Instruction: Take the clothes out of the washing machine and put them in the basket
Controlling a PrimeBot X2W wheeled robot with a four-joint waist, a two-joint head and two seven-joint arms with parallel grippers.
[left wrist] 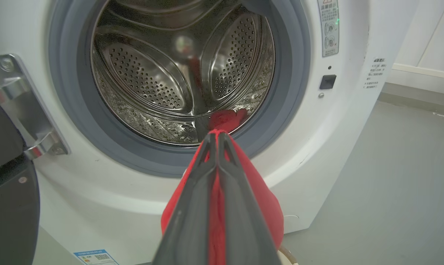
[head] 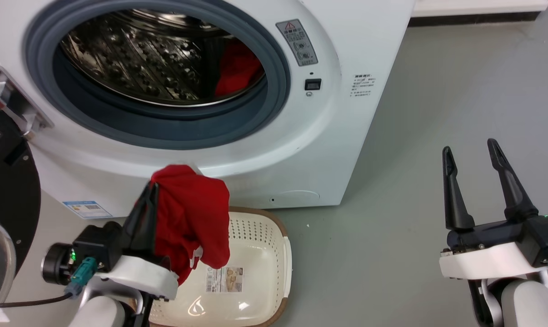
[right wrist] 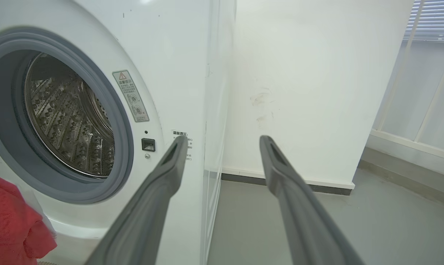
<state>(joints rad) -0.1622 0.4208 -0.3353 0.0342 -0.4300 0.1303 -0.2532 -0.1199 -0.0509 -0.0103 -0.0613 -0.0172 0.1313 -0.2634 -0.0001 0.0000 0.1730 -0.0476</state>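
The white washing machine [head: 346,68] stands with its porthole uncovered, steel drum [left wrist: 152,81] in sight. A red garment [head: 235,68] lies inside at the drum's right; the left wrist view shows it [left wrist: 227,119] low in the drum. My left gripper [head: 153,188] is shut on another red garment [head: 196,218], which hangs over the left end of the cream basket [head: 283,245] on the floor before the machine. In the left wrist view this cloth [left wrist: 259,198] drapes around the closed fingers [left wrist: 192,206]. My right gripper [head: 469,152] is open at the right, holding nothing.
The machine's dark glass door [head: 6,200] hangs swung out at the left, its metal hinge [head: 10,97] above. Grey floor [head: 460,91] stretches right of the machine. A white wall [right wrist: 310,73] with a dark skirting stands behind.
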